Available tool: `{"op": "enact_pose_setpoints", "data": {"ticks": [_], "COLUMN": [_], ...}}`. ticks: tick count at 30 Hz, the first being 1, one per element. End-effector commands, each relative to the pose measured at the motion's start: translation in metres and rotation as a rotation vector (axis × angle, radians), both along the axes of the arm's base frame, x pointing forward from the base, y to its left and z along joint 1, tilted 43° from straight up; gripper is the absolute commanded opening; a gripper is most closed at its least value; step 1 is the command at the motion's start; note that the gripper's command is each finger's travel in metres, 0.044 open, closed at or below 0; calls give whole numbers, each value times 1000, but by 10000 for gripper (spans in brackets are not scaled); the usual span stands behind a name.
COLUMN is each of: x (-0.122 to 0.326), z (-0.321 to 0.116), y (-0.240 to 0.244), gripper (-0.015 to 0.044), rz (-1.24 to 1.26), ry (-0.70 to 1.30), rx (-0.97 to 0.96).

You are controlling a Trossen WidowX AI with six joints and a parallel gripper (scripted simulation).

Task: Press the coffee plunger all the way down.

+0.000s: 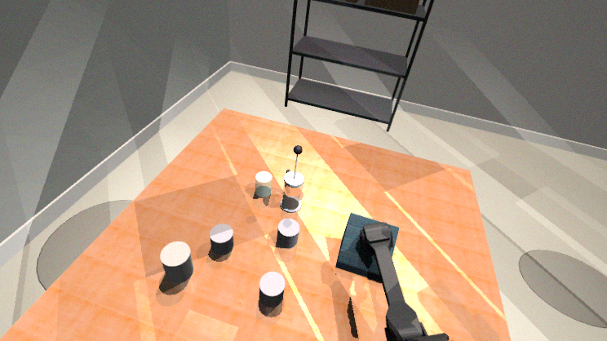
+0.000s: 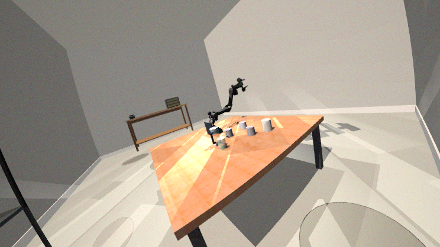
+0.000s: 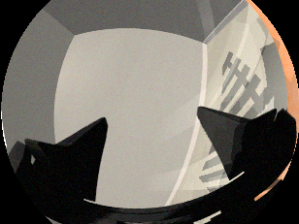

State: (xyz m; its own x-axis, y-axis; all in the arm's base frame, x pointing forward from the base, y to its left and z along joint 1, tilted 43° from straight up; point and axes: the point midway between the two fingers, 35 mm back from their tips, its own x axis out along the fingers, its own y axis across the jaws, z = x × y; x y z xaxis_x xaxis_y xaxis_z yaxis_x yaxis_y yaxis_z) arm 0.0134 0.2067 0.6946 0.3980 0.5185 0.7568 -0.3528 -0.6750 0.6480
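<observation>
The coffee press [image 1: 292,191] [image 2: 213,129] stands upright on the table, a clear cylinder with a white lid. Its plunger is up: the thin rod rises well above the lid to a black knob [image 1: 298,149]. My gripper [image 2: 245,83] [image 3: 152,116] is open and empty, raised high above the table and well away from the press. The wrist view shows both fingers spread against the wall and floor, with no press between them. The gripper is outside the top view.
A pale glass cup [image 1: 263,183] [image 2: 222,142] stands beside the press. Several grey cylinders stand nearby, including a short one [image 1: 288,233] [image 2: 229,132] close to the press and a larger one [image 1: 176,263] [image 2: 267,124]. A dark blue board [image 1: 349,251] lies by the arm's base.
</observation>
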Motion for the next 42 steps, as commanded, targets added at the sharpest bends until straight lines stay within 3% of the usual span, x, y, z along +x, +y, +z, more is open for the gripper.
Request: {"op": "enact_pose_setpoints", "data": {"ticks": [1, 6, 13, 21, 27, 34, 42], "x": [15, 21, 52, 64, 82, 118, 161], "z": [10, 13, 15, 11, 0, -32, -101], "y": [-47, -66, -149, -190, -244, -324, -414], "gripper": [440, 440, 440, 440, 440, 440, 440], "rz": [72, 101, 234, 286, 403, 581, 834], "ry": [65, 87, 228, 255, 302, 396, 445], "rx": [174, 240, 538, 668, 873, 1191, 1665]}}
